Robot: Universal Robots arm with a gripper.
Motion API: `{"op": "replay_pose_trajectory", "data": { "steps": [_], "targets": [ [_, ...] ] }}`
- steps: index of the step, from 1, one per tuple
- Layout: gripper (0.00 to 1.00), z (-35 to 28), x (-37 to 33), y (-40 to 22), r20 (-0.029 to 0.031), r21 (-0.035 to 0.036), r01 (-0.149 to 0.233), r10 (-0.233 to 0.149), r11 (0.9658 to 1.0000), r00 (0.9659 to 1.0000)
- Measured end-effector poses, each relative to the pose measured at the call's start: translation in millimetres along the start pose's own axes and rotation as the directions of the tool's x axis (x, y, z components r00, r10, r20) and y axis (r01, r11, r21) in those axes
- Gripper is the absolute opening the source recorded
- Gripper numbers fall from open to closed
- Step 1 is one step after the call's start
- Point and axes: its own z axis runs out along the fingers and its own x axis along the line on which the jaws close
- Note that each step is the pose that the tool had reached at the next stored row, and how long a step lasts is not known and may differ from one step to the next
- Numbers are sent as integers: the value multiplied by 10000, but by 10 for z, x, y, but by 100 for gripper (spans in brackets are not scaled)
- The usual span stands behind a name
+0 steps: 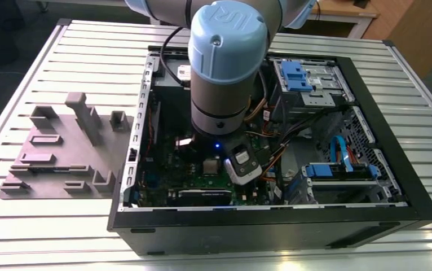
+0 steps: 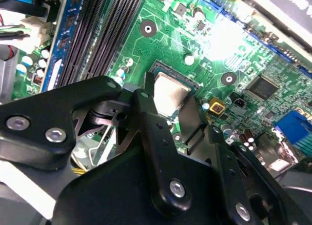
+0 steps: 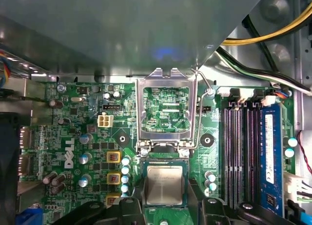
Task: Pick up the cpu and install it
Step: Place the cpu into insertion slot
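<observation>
Inside the open black computer case (image 1: 276, 223), above the green motherboard (image 3: 217, 161), the pale grey-blue robot arm (image 1: 226, 62) reaches straight down. In the second wrist view its black gripper (image 2: 170, 107) straddles the cpu (image 2: 168, 91), a small square chip with a silvery-grey top, which lies within the socket's dark outline. Whether the gripper clamps the chip or stands just loose of it cannot be told. The socket's metal-framed lid (image 3: 165, 112) stands swung open just beside the chip. On the slatted metal table (image 1: 51, 51), at the exterior view's left of the case, rests a grey plastic tray (image 1: 58, 152).
</observation>
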Motion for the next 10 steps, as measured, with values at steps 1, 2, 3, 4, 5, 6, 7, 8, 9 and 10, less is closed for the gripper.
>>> {"op": "replay_pose_trajectory", "data": {
  "steps": [1,2,3,4,5,6,7,8,9,10],
  "targets": [
    [47,-14,0,1,-1,1,0,0,10000,10000],
    [47,-23,0,2,0,0,0,0,10000,10000],
    [47,-30,-1,2,-1,1,0,0,10000,10000],
    [47,-30,-1,3,0,-2,0,0,10000,10000],
    [47,-30,-1,3,1,-2,0,0,10000,10000],
    [47,-31,-1,2,1,-2,0,0,10000,10000],
    [47,-33,-1,2,0,0,0,0,10000,10000],
    [47,-34,-1,3,0,0,0,0,10000,10000],
    [47,-35,-1,3,0,0,1,-1,10000,10000],
    [47,-36,-1,2,-1,1,0,0,10000,10000]
  ]
}}
